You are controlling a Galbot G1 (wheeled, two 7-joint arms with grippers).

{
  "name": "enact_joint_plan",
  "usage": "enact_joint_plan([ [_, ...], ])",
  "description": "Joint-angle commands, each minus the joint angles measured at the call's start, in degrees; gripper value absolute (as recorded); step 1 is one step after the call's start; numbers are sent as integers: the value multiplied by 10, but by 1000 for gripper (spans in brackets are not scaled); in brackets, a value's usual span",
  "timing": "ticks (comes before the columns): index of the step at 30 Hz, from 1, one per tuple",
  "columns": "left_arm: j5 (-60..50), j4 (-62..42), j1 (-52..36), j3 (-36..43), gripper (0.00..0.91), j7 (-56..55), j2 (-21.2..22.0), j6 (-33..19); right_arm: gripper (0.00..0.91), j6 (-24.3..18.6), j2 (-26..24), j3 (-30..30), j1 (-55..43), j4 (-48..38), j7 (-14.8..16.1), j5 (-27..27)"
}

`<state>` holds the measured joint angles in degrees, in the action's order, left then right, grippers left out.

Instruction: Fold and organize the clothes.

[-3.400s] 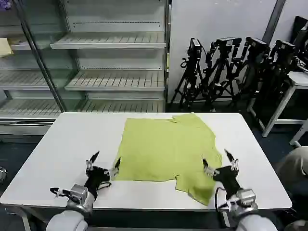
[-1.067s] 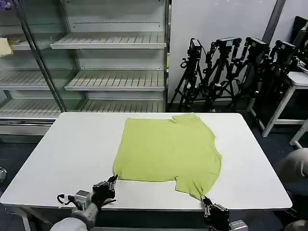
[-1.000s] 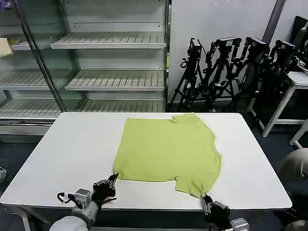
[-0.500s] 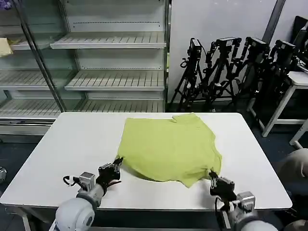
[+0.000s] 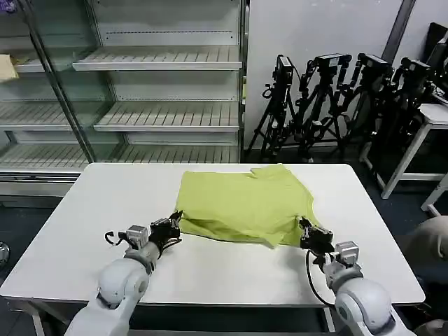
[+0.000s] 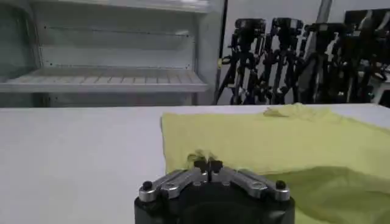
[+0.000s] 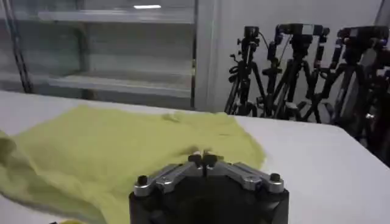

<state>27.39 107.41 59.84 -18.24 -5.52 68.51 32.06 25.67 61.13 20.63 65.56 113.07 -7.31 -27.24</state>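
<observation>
You have the lime T-shirt (image 5: 241, 205) on the white table (image 5: 91, 210), its near edge lifted and doubled back over the rest. Your left gripper (image 5: 172, 225) pinches the shirt's near left corner and your right gripper (image 5: 305, 232) pinches the near right corner, both low over the tabletop. Behind the table you see shelving (image 5: 140, 84) and a row of tripods (image 5: 343, 98).
</observation>
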Motion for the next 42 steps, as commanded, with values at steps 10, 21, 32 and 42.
enact_joint_plan([
  [10, 8, -99, -74, 10, 10, -6, 10, -6, 0, -12, 25, -29, -75, -89, 14, 27],
  [21, 0, -102, -67, 13, 10, -2, 12, -7, 0, -21, 30, -28, -93, -113, 17, 29],
  [32, -3, -106, -69, 15, 10, 1, 12, -9, 0, -25, 39, -29, -120, -155, 22, 40],
  [42, -21, -115, -73, 21, 907, 9, 10, -12, 907, -17, 44, -35, -126, -174, 30, 74],
])
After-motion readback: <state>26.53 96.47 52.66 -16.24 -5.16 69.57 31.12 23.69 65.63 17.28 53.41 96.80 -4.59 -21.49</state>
